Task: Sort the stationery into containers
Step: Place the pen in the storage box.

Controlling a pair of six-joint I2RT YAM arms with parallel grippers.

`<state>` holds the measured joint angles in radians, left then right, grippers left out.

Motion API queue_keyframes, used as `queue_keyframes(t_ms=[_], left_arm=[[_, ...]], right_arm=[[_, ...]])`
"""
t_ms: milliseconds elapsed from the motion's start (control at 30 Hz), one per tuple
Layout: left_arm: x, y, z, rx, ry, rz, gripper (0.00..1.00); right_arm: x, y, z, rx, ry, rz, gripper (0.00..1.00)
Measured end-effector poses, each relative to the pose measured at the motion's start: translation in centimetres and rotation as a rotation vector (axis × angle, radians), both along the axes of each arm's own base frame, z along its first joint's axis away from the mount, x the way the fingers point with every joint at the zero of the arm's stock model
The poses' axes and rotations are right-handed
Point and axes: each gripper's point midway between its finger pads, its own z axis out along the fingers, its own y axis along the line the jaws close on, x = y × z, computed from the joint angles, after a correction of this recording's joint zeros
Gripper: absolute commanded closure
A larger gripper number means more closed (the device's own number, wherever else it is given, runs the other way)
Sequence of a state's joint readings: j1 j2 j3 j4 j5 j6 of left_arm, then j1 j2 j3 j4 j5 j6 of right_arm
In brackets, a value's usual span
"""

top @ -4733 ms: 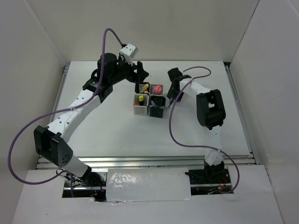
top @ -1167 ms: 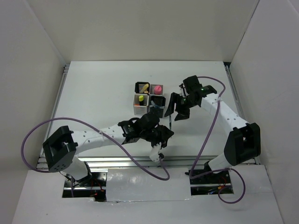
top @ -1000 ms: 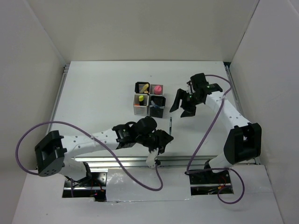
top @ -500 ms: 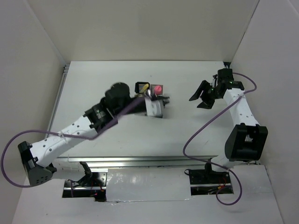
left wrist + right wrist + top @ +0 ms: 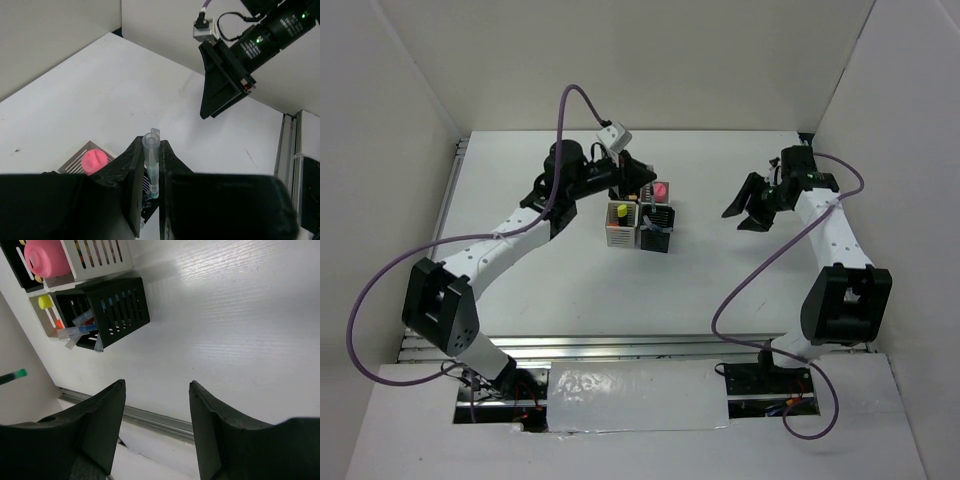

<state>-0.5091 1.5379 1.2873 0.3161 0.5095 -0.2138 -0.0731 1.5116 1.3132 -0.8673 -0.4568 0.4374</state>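
A thin pen [image 5: 150, 162] pinched in the left gripper [image 5: 638, 179] over the containers [image 5: 661, 243].
The right gripper [image 5: 744, 207], mid-right of the top view, has jaws apart, empty; containers sit centre frame.

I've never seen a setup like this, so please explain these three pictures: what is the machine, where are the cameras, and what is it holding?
These are two robot arms bolted at the near edge of a white table. The wide picture looks down from above and behind them; the other two come from a camera on each wrist, showing that arm's own tool up close. On the table stand four small square cups, two black and two white, holding a fat, rounded pink object, a yellow highlighter and a few thin pens. The left tool is closed on one more pen, over the cups. The right tool is open, holds nothing, and hangs off to the right of them.
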Motion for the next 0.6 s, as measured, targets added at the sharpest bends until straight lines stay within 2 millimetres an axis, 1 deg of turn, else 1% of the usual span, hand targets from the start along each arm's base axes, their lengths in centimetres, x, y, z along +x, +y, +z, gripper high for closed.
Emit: queue_keyframes(t_ms=[67, 167, 300, 500, 600], left_arm=[[0.4, -0.4, -1.2, 0.006, 0.008, -0.010, 1.00], [1.0, -0.8, -2.1, 0.018, -0.014, -0.019, 1.00], [2.0, -1.4, -3.6, 0.031, -0.018, -0.035, 1.00], [4.3, -2.3, -7.2, 0.069, 0.024, -0.040, 1.00], [5.0, -2.5, -8.4, 0.084, 0.037, -0.038, 1.00]], right_arm=[[0.2, -0.3, -0.1, -0.001, 0.002, -0.007, 0.40], [0.8, -0.9, -0.3, -0.004, 0.004, -0.018, 0.39], [1.2, -1.1, -0.4, -0.006, -0.005, -0.021, 0.38], [1.4, -1.1, -0.3, -0.010, -0.019, -0.015, 0.37], [1.5, -1.2, -0.3, -0.012, -0.022, -0.013, 0.37]])
